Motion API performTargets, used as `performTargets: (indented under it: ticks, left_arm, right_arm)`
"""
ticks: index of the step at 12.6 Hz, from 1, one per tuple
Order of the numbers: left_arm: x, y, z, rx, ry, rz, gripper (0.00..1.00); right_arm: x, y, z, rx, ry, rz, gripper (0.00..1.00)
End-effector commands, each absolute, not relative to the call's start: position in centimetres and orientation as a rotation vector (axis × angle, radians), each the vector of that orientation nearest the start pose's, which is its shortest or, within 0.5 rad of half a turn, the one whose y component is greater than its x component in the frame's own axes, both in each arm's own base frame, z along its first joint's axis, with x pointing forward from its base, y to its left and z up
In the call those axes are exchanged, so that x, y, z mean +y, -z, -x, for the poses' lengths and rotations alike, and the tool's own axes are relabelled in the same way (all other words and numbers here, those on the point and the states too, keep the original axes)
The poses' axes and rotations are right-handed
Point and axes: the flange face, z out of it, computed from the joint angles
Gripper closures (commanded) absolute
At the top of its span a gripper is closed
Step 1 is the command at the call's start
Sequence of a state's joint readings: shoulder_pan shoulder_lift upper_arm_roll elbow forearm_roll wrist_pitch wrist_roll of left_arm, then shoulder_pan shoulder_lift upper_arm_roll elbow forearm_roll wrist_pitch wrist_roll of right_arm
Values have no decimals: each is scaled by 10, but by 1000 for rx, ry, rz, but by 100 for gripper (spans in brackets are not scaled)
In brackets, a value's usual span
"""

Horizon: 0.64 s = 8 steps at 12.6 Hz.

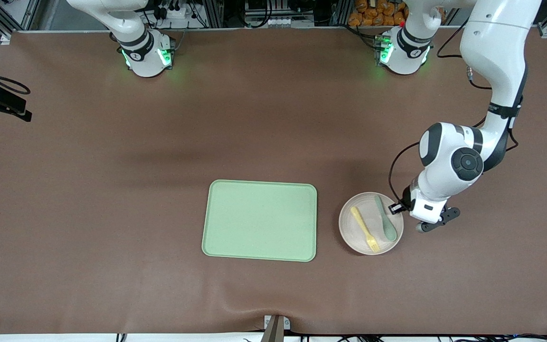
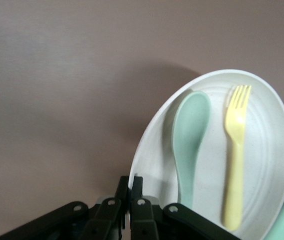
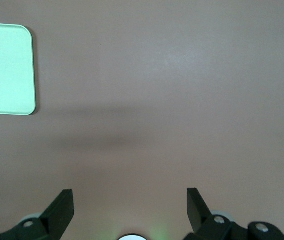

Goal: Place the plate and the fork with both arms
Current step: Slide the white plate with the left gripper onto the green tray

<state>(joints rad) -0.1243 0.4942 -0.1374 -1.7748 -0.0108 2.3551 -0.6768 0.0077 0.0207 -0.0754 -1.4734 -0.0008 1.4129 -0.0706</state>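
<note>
— Where do we find the plate (image 1: 371,223)?

— Held above the tabletop (image 1: 112,190), just beside the green tray (image 1: 259,220) toward the left arm's end, with a strip of bare brown between their edges. The fork (image 1: 364,229) and a grey-green spoon (image 1: 386,218) lie in it, side by side.

— And our left end effector (image 2: 130,199)?

— At the plate's rim on the side away from the tray, its fingers (image 2: 137,192) pinched together on that rim.

— The right end effector (image 3: 129,210)?

— It waits up high with its fingers spread wide, over bare tabletop, the tray's corner within its wrist view. We see wide open surface around the tray.
</note>
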Motion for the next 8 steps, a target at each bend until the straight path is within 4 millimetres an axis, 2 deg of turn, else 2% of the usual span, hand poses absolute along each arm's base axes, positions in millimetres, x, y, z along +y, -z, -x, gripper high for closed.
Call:
performTargets:
  ticks: [1, 2, 4, 7, 8]
  left_arm:
    - [-201, -326, -658, -745, 108, 3181, 100]
    - [-209, -327, -663, -739, 119, 3196, 100]
    - [-246, -326, -672, -763, 91, 3269, 100]
    - [-296, -317, -688, -775, 104, 3329, 100]
    - [-317, -307, -688, -742, 98, 3344, 100]
  right_arm:
    - [-39, -651, -543, -13, -133, 3140, 0]
    - [-39, -651, -543, -11, -133, 3140, 0]
    - [-39, -651, -543, -8, -133, 3140, 0]
    - [-39, -651, -543, -6, -133, 3139, 0]
    - [-39, -651, -543, -6, -133, 3139, 0]
